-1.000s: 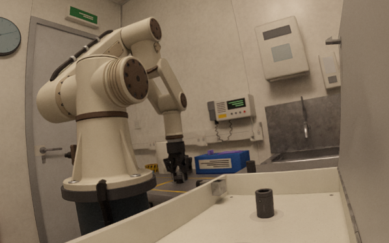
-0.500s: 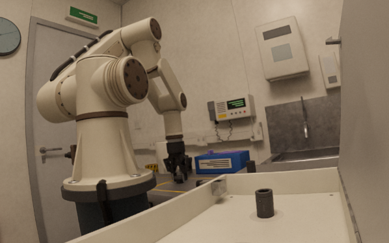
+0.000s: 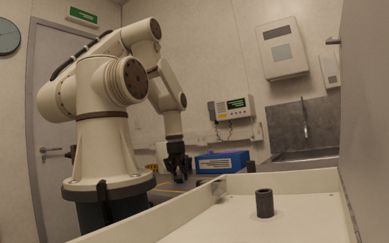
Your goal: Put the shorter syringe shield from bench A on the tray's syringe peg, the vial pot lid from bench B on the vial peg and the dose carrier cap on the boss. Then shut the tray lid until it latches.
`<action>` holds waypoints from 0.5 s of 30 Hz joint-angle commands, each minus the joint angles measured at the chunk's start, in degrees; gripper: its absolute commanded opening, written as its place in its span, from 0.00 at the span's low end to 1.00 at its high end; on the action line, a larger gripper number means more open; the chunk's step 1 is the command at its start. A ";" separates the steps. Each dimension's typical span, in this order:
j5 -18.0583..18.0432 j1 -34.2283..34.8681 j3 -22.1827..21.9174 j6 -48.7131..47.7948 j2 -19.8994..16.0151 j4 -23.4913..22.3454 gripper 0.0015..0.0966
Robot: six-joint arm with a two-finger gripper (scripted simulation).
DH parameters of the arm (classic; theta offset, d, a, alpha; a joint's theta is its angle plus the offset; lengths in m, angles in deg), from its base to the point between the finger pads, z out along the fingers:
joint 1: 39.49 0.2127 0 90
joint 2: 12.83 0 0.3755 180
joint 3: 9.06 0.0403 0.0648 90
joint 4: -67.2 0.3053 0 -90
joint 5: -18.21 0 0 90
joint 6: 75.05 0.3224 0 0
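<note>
A small dark part (image 3: pixel 181 178), too small to name for sure, sits on the far bench, and my gripper (image 3: pixel 179 177) is down at the bench surface and closed around it. In the foreground the open white tray holds a dark grey cylindrical shield (image 3: pixel 264 203) standing upright on its peg. Another short dark cylinder (image 3: pixel 250 166) stands on the far bench to the right of a blue box. The tray's lid (image 3: pixel 377 123) stands raised along the tray's right side.
Behind the bench a blue box (image 3: pixel 222 161) with a purple piece on top stands against the wall, under a wall monitor (image 3: pixel 232 108). A sink (image 3: pixel 303 156) lies to the right. My arm's base (image 3: pixel 108 191) stands left of the tray, near a door.
</note>
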 commanded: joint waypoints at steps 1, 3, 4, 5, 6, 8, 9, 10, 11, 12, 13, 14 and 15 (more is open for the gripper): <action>-0.14 -0.01 -0.02 0.00 -0.12 -0.01 0.07; 0.03 -0.01 -0.04 0.00 0.03 -0.01 0.07; 0.16 -0.01 -0.05 0.00 0.16 -0.01 0.07; 0.33 -0.01 -0.07 0.00 0.31 -0.01 0.07; 0.52 -0.01 -0.10 0.00 0.49 -0.01 0.07; 0.95 -0.01 -0.16 0.00 0.90 -0.01 0.07; 1.18 -0.01 -0.19 0.00 1.11 0.00 0.07; 1.41 -0.01 -0.22 0.00 1.33 0.00 0.07; 1.64 -0.01 -0.25 0.00 1.53 0.00 0.07; 1.85 -0.01 -0.28 0.00 1.73 0.00 0.07; 2.05 0.00 -0.31 0.00 1.90 0.00 0.07; 2.22 0.00 -0.33 0.00 2.05 0.00 0.07; 2.36 0.00 -0.35 0.00 2.17 0.00 0.07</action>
